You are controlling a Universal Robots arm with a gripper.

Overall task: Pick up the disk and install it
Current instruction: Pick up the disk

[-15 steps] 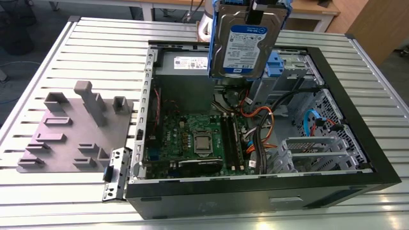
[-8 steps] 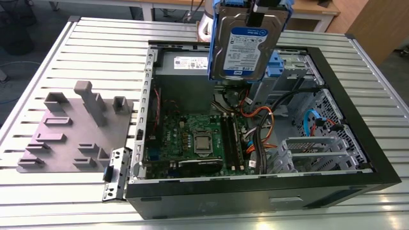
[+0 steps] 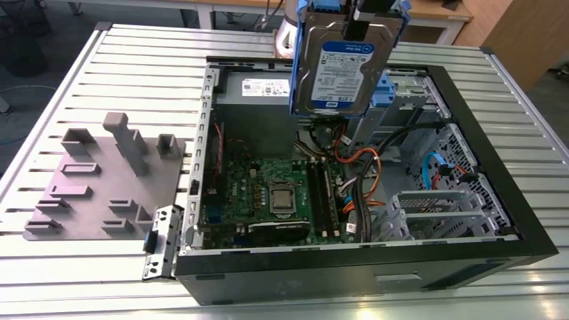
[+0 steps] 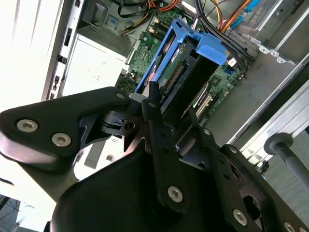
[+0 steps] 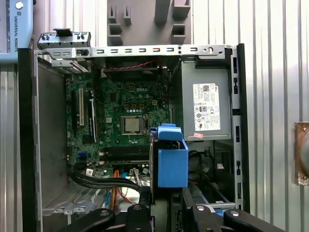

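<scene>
1. Closest to the lens, the computer case (image 3: 356, 263) shows its black near wall. It lies on its side on the slatted table (image 3: 89, 280) with the lid off.
2. Inside the case, the green motherboard (image 3: 266, 193) fills the floor towards the exterior view's left. Orange cables (image 3: 369, 167) loop just to its right, and a silver drive cage (image 3: 436, 213) sits in the near right corner.
3. At the far end, the grey power-supply box (image 3: 258, 87) sits against the case's far wall.
4. Outside the case, on the exterior view's left, a grey fixture plate (image 3: 98, 180) with upright blocks lies flat on the table.
5. Now the disk (image 3: 342, 70): it hangs upright with its label facing the camera, above the far part of the open case. Its lower edge is over the cable bundle, just right of the power-supply box.
6. In the second wrist view, the gripper (image 4: 174, 108) has its black fingers (image 4: 153, 104) pressed in on the disk's blue carrier frame, pinching the disk from both sides.
7. The disk points away from the gripper's fingers, down towards the motherboard.
</scene>
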